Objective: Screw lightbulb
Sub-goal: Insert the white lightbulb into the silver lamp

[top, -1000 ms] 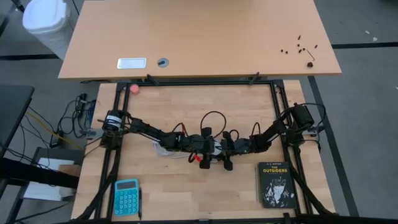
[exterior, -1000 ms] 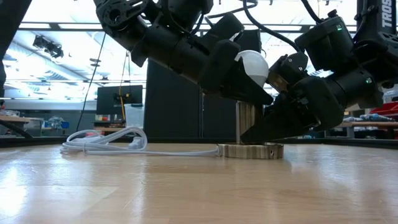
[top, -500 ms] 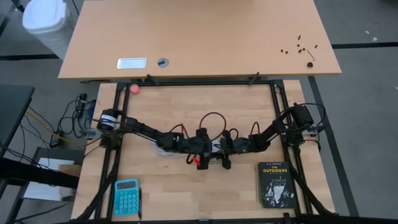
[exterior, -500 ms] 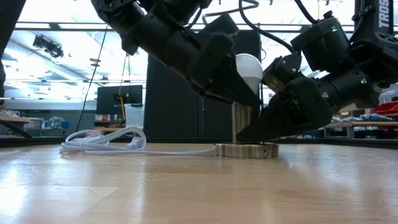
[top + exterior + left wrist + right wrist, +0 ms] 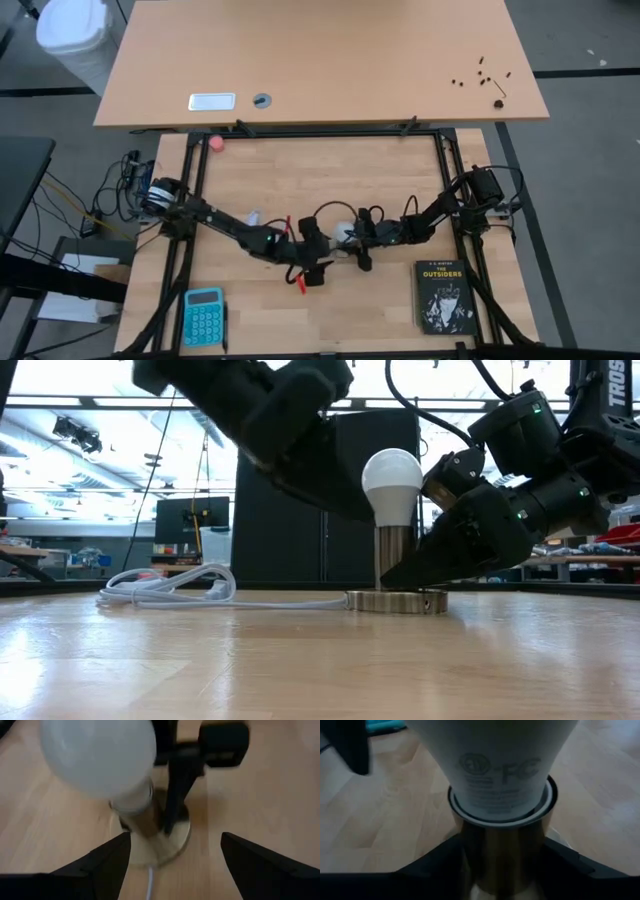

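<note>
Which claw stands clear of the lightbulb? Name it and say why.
The left claw: it is open, with a gap between it and the lightbulb. The right claw sits low at the socket's stem, just beneath the bulb.

We look past our right gripper (image 5: pixel 502 870) at the lightbulb (image 5: pixel 502 765), whose white tapered neck, printed with faint grey marks, sits directly ahead and close. It stands upright in a brass-coloured metal socket (image 5: pixel 502 852), whose cylinder rises between our two dark fingers (image 5: pixel 427 870). The wooden table (image 5: pixel 385 820) spreads to either side beyond the fingers.
</note>
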Controlling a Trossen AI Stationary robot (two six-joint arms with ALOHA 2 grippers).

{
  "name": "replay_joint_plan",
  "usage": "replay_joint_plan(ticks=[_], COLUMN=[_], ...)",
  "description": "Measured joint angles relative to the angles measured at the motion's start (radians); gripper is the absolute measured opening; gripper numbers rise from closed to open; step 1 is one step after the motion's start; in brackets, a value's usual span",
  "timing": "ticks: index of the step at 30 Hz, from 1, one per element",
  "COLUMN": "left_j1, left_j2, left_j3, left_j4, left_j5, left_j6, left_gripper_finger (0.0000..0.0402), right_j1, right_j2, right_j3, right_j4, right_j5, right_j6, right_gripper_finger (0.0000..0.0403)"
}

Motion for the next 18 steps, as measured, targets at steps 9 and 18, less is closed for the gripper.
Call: replay_joint_plan(ticks=[9,18], left_j1=[-0.128,-0.225], left_j2=[-0.028,-0.033], left_j3=[0.000,-0.002], left_j4=[0.007,-0.056], left_j5=[-0.211,-0.440], left_j6=[-0.079,-0.110], left_gripper_finger=[0.0314,0.0311], right_j1=[0.001,0.003], right_j2=[-0.038,-0.275], right_j3=[-0.002,-0.003], right_j4=[-0.043,-0.333], right_j5=[-0.024,-0.050], right_j6=[-0.019,-0.034], right_gripper_finger=[0.0310,0.0325])
